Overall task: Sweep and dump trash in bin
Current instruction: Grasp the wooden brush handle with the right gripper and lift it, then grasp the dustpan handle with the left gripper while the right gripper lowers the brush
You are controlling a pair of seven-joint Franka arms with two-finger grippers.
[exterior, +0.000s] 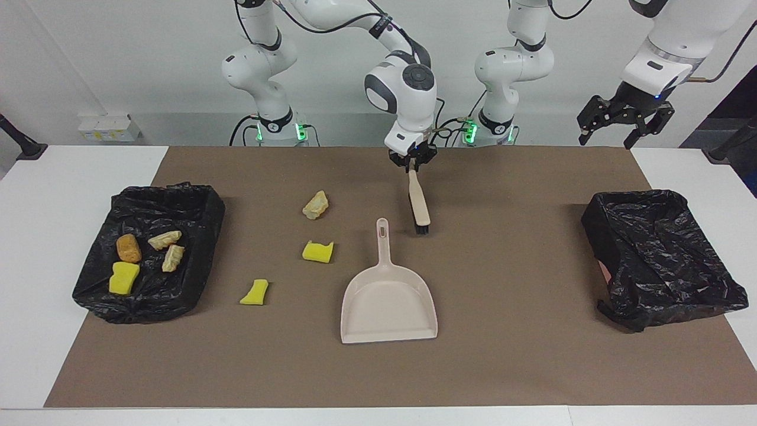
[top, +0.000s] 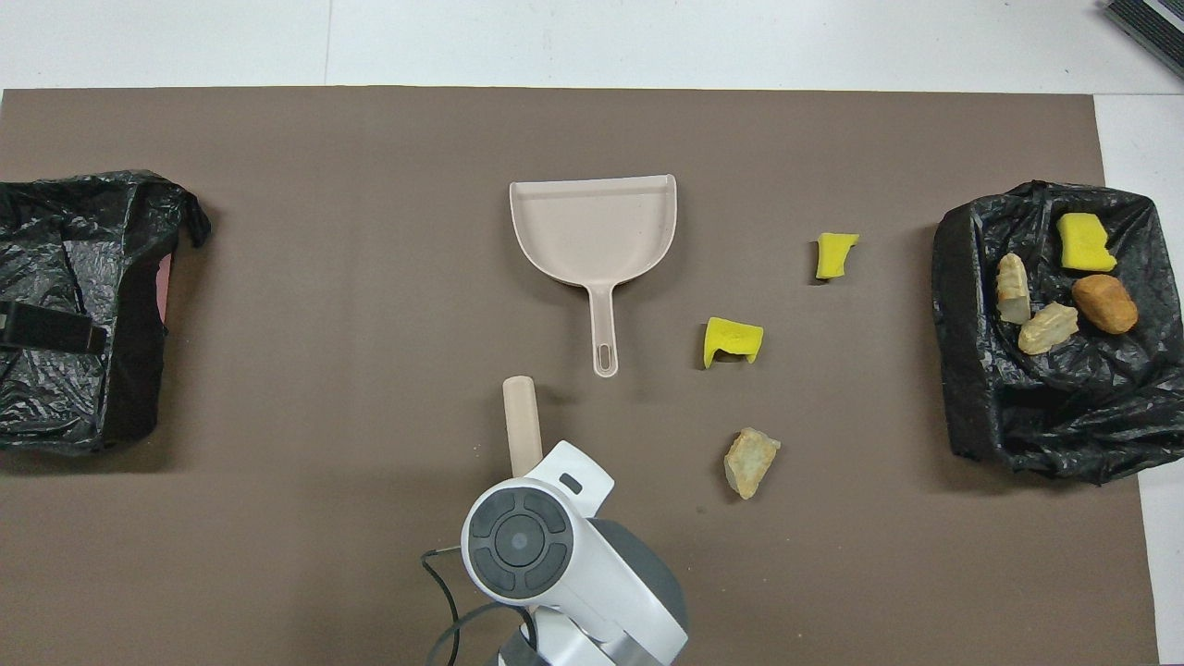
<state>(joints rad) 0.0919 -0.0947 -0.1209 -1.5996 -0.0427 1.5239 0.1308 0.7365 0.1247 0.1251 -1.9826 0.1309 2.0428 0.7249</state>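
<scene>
My right gripper (exterior: 413,165) is shut on the handle end of the beige brush (exterior: 419,202), which slants down from it, its dark bristles low over the mat beside the dustpan's handle tip. In the overhead view the wrist hides the gripper and only the brush (top: 522,424) pokes out. The beige dustpan (exterior: 387,302) (top: 597,227) lies flat mid-mat. Three trash bits lie loose on the mat: a tan lump (exterior: 316,205) (top: 751,461) and two yellow chunks (exterior: 317,251) (exterior: 255,292). Several more sit in the black-lined bin (exterior: 94,296) (top: 971,407) at the right arm's end. My left gripper (exterior: 621,127) waits open, high over the left arm's end.
A second black-lined bin (exterior: 662,254) (top: 83,250) stands at the left arm's end with no trash showing in it. A brown mat (exterior: 520,355) covers most of the white table. The loose bits lie between the dustpan and the bin that holds trash.
</scene>
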